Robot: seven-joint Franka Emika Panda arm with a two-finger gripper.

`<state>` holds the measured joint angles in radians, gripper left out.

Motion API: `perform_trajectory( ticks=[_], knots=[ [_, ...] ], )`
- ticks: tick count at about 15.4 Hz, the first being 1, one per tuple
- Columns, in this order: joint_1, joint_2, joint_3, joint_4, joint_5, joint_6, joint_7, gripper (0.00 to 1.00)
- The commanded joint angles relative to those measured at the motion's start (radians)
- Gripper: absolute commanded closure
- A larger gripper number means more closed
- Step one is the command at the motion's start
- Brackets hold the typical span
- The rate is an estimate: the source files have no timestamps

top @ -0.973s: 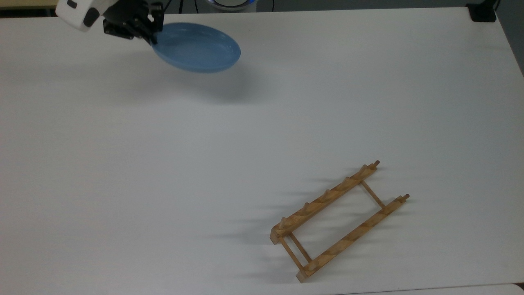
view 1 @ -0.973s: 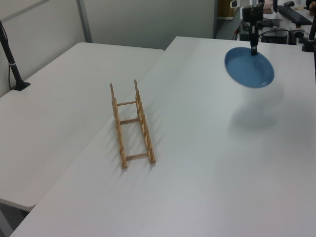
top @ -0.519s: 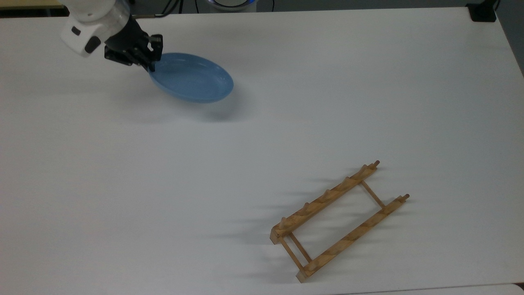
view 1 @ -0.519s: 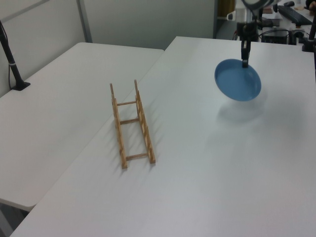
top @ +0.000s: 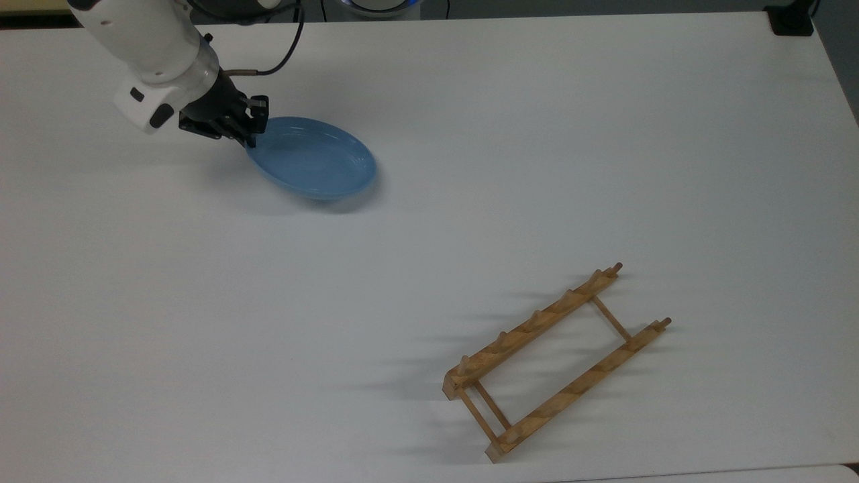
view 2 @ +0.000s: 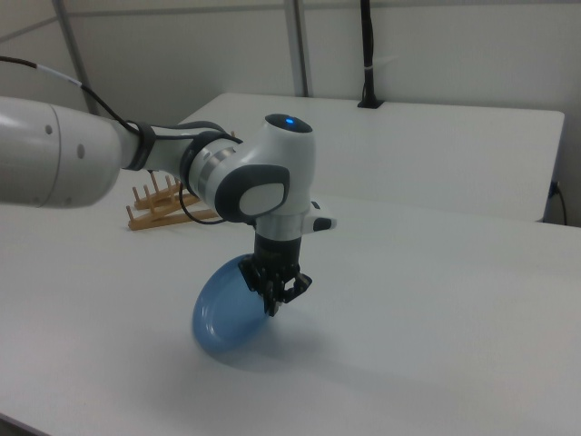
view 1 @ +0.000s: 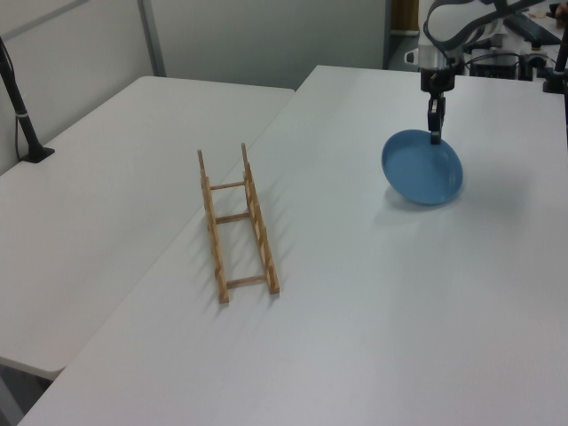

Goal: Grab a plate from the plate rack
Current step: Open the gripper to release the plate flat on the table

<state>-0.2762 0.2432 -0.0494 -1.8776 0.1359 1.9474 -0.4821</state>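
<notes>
While the plate rack [top: 556,362] sits well apart, the claw [top: 249,136] pinches the tilted plate's [top: 312,158] rim.

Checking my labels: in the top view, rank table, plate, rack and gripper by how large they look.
1. Table, by far.
2. Rack and plate: the rack is longer, the plate wider, so no ranking.
3. Gripper.

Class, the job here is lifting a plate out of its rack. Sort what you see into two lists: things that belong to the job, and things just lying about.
Belongs to the job:
plate, held at its rim, tilted
plate rack, holding nothing
gripper, fingers shut on the rim

Just lying about:
black post on the neighbouring table
white table, the work surface
</notes>
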Motion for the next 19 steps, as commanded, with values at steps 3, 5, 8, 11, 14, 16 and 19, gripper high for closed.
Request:
perform_trajectory(
  ticks=[3, 5, 8, 11, 14, 16, 19],
  knots=[
    [0.0, -0.002, -0.001, -0.025, 0.008, 0.033, 0.022, 0.5],
    [-0.001, -0.002, -0.001, -0.02, 0.008, 0.031, 0.022, 0.18],
    [-0.001, -0.015, -0.001, -0.003, 0.01, 0.025, 0.06, 0.0],
    [0.005, -0.056, 0.0, 0.029, 0.011, 0.002, 0.193, 0.0],
    [0.02, -0.123, 0.011, 0.064, 0.013, -0.037, 0.366, 0.0],
    [0.044, -0.154, 0.013, 0.115, 0.013, -0.111, 0.497, 0.0],
    [0.078, -0.211, 0.013, 0.199, 0.011, -0.229, 0.553, 0.0]
  ],
)
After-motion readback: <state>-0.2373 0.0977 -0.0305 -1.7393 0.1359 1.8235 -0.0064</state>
